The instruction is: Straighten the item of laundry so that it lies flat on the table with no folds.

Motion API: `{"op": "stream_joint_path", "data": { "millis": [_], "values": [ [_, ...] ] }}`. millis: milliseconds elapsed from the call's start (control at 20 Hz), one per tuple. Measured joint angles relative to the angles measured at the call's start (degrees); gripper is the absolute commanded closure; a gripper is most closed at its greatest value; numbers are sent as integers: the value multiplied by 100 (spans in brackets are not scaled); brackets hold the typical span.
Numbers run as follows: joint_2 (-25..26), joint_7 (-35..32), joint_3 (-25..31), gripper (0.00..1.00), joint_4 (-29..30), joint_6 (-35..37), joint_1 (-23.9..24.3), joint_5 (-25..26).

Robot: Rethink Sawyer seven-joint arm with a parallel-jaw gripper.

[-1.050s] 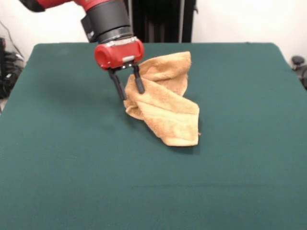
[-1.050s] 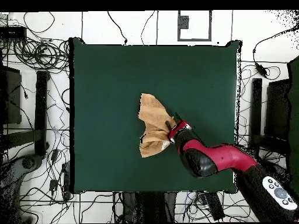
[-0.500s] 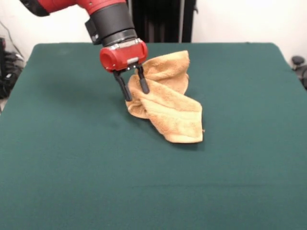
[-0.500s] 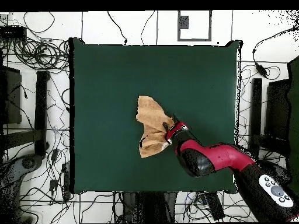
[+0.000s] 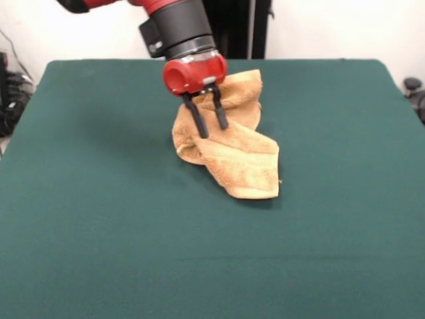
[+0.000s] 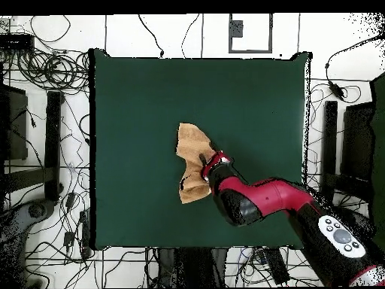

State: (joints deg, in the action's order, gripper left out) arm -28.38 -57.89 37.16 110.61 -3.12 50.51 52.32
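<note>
Crumpled towel (image 5: 229, 149) near centre of table (image 5: 99, 219), folded and twisted. Hand (image 5: 207, 123) hovering over its 10 o'clock part, fingers spread, grasping nothing. Soft, light, limp terry; best pinched at a free corner, probably 5 o'clock.

The gripper (image 5: 211, 121) has been shifted rightward in the front view, from the towel's (image 5: 232, 149) left edge to above its middle. The towel's left fold looks almost unchanged. Its lower corner has been nudged slightly right.
</note>
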Motion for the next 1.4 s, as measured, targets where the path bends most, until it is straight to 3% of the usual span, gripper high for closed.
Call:
{"op": "stream_joint_path", "data": {
  "millis": [100,350,950,1200,1400],
  "values": [
    [-146,0,-320,0,18,-459,-368,-219],
    [-264,0,-551,0,46,-943,-522,-484],
    [-295,0,-915,0,51,-1082,-463,-698],
    [-189,0,-914,0,51,-1152,-424,-698],
    [44,0,-706,0,49,-1224,-120,-594]
  ]
}}
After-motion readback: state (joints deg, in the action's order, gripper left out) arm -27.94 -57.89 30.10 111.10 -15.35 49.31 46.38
